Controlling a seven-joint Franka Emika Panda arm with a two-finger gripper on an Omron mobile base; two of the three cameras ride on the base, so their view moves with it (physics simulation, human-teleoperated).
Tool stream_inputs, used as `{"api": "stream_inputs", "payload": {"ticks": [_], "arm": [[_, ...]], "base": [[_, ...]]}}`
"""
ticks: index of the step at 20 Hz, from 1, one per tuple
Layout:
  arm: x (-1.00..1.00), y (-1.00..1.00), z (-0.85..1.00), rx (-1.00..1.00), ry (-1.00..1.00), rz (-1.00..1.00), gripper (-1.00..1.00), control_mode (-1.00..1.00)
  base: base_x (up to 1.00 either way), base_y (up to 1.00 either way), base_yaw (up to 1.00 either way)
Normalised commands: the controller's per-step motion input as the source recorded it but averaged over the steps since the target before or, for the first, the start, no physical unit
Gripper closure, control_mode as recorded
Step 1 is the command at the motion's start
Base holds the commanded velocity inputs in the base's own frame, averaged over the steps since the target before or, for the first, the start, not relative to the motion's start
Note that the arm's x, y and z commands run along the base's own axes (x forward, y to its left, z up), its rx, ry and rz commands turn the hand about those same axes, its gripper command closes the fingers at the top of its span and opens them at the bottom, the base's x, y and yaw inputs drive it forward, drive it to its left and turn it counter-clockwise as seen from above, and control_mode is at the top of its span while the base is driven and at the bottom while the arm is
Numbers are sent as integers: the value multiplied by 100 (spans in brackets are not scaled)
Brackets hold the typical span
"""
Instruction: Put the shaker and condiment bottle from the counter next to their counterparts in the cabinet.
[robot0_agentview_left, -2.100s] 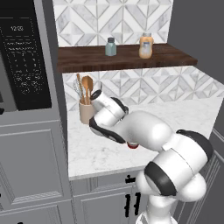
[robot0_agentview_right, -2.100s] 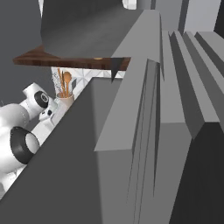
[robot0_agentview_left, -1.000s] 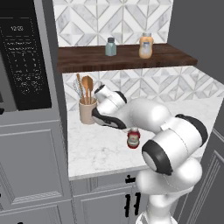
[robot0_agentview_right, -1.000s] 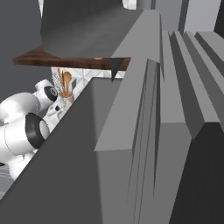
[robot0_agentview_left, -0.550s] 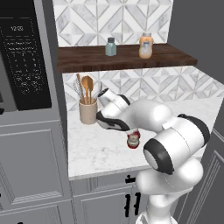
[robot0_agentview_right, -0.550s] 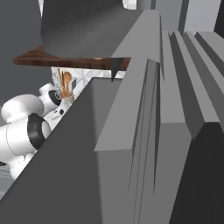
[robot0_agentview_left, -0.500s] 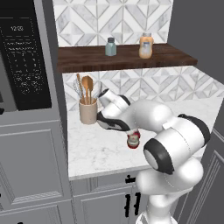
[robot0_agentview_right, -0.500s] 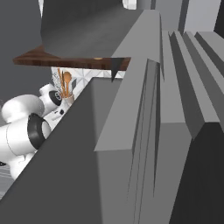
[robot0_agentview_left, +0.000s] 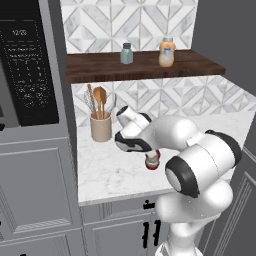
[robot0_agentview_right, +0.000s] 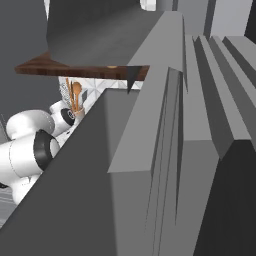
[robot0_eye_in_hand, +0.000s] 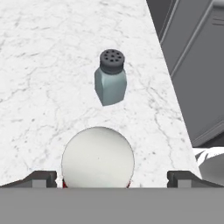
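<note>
On the marble counter (robot0_agentview_left: 107, 175) the red condiment bottle (robot0_agentview_left: 151, 161) stands half hidden under my wrist. From the hand view I look straight down on its round white cap (robot0_eye_in_hand: 97, 156), which sits between the tips of my gripper (robot0_eye_in_hand: 113, 179), open and a little left of centre. The teal shaker (robot0_eye_in_hand: 110, 82) with its dark perforated cap stands on the marble just beyond the bottle, apart from it. Up on the brown cabinet shelf (robot0_agentview_left: 100, 67) stand the counterparts: a teal shaker (robot0_agentview_left: 126, 53) and an orange bottle (robot0_agentview_left: 166, 52).
A beige holder of wooden utensils (robot0_agentview_left: 101, 127) stands at the back left of the counter, close to my hand. A black microwave (robot0_agentview_left: 30, 65) fills the tall unit on the left. Grey panels (robot0_agentview_right: 165, 165) block most of the right base view. The counter's edge (robot0_eye_in_hand: 170, 87) runs close to the shaker.
My hand has swung away from the utensil holder, rightward and down, and now hangs over the red bottle. The jaws have stayed open. Nothing on the counter or shelf has moved.
</note>
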Motion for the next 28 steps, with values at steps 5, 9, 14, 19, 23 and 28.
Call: {"api": "stream_inputs", "payload": {"ticks": [5, 9, 14, 19, 23, 28], "arm": [[0, -14, -21, 0, 0, 0, -100, -100], [1, -3, -24, 0, 0, 0, 100, -100], [0, 0, -23, 0, 0, 0, 100, -100], [0, -1, 5, 0, 0, 0, 100, -100], [0, 0, 67, 0, 0, 0, 100, -100], [0, 0, 74, 0, 5, 1, 100, -100]], "base": [[0, 0, 0], [0, 0, 0], [0, 0, 0], [0, 0, 0], [0, 0, 0], [0, 0, 0]]}}
